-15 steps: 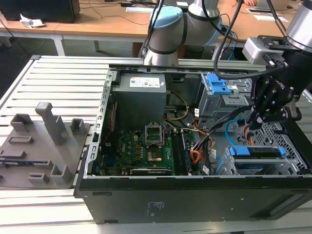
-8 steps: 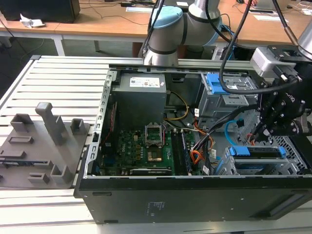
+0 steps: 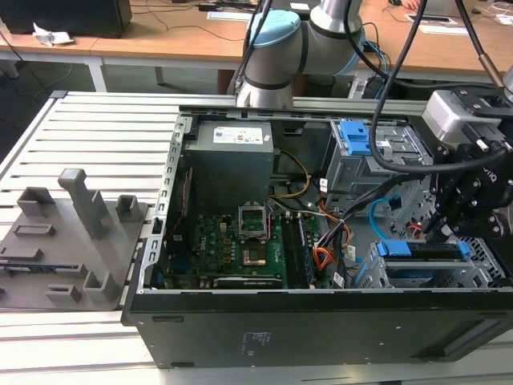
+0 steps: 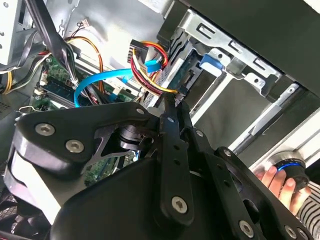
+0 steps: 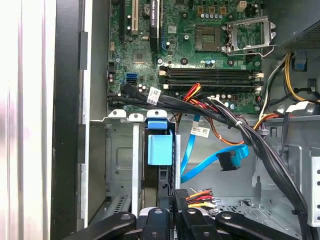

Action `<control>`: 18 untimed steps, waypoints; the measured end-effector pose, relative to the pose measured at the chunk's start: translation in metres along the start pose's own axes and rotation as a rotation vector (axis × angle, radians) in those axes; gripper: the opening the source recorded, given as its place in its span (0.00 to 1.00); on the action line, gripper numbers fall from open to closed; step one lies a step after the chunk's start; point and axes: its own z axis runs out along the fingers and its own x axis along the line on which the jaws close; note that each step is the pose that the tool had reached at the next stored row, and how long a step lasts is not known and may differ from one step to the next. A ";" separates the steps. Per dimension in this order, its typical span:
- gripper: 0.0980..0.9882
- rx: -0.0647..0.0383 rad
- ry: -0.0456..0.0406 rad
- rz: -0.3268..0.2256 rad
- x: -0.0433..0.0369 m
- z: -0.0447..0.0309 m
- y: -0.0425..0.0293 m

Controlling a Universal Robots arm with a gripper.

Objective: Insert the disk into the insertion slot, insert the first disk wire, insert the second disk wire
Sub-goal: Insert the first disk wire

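The disk [image 3: 425, 251], in its bright blue caddy [image 5: 160, 147], sits inside the insertion slot [image 3: 485, 269], the low silver cage at the case's corner on the exterior view's right. My black gripper [image 3: 447, 228] hangs right over the disk's rear edge. Its fingers [image 4: 167, 125] stand pressed together on the plug end of the first disk wire [image 4: 150, 82], an orange-red bundle, against the disk [image 4: 175, 67]. The second disk wire [image 5: 200, 150], light blue, loops loose beside the slot. Its dark plug [image 5: 227, 162] lies free on the case floor.
A taller grey cage with a blue clip [image 3: 357, 136] stands behind the slot. Thick black cables [image 5: 240, 125] cross above the motherboard [image 3: 240, 241]. A person's hand [image 4: 280, 182] rests on a knob outside the case. A grey fixture block [image 3: 72, 233] lies at the exterior view's left.
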 end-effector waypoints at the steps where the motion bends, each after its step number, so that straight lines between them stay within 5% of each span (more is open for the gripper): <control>1: 0.07 0.000 -0.0004 0.000 0.0012 0.0005 -0.0011; 6: 0.07 -0.001 -0.0112 0.000 0.0019 0.0025 -0.0049; 18: 0.07 -0.001 -0.0114 -0.001 0.0024 0.0112 -0.0090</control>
